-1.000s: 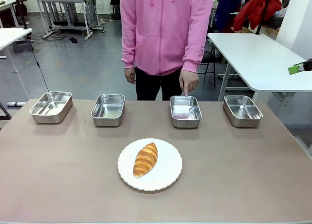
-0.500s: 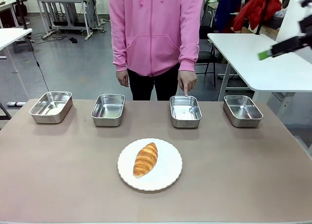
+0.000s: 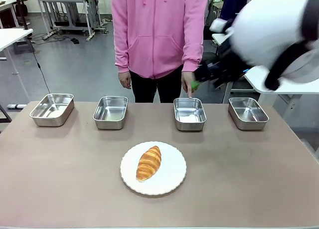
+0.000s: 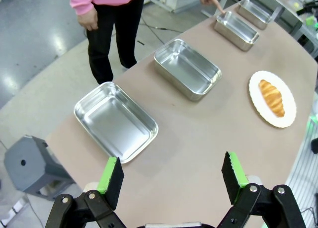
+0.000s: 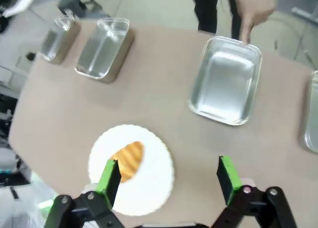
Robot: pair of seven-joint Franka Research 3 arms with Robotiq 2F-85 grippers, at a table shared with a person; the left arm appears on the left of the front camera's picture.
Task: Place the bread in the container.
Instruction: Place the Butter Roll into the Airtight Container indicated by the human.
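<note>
Bread (image 3: 148, 162) on plate (image 3: 172, 179), long axis 7 to 1 o'clock, hand (image 3: 188, 82) pointing at container (image 3: 190, 114), left tool (image 4: 171, 168) wide, right tool (image 5: 167, 166) wide

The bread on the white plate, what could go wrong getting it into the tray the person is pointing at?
The right gripper, open, is close by the person's hand in the front view; it may strike the finger at the container rim. Three like trays stand alongside, so the wrong one may be picked. The bread could slide on its plate when pinched.
</note>
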